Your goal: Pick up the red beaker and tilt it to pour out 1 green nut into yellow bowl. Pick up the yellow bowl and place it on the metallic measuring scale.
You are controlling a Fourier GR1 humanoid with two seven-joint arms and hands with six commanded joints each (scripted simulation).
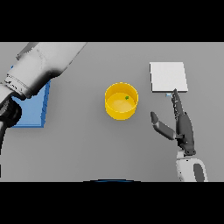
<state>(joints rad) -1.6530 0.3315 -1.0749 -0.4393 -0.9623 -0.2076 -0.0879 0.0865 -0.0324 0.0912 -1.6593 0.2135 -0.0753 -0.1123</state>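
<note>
a grey table (87, 144) seen from above, as from the robot's head. near the middle sits the yellow bowl (121, 101), round and upright, resting on the table by itself with nothing touching it. inside it, toward the far right of its floor, lies one small green nut (127, 97).

to the right of the bowl and a little farther away lies the metallic measuring scale (168, 77), a flat pale square plate with a small tab at its near edge. the bowl and the scale are apart, with bare table between them.

the right hand (183, 127) comes in from the lower right. it is dark, its fingers straight and held together, pointing away toward the scale, with the fingertips (175, 92) reaching just to the near edge of the scale by the tab. the thumb is spread out to the left, toward the bowl, but does not reach it. the hand is open and grips nothing.

the left arm (39, 65), white and grey, crosses the upper left corner of the view. its hand is at the left edge and mostly cut off, so i cannot tell whether it is open or closed. under the arm, at the far left, lies a blue tray (37, 111). the red beaker does not show.
</note>
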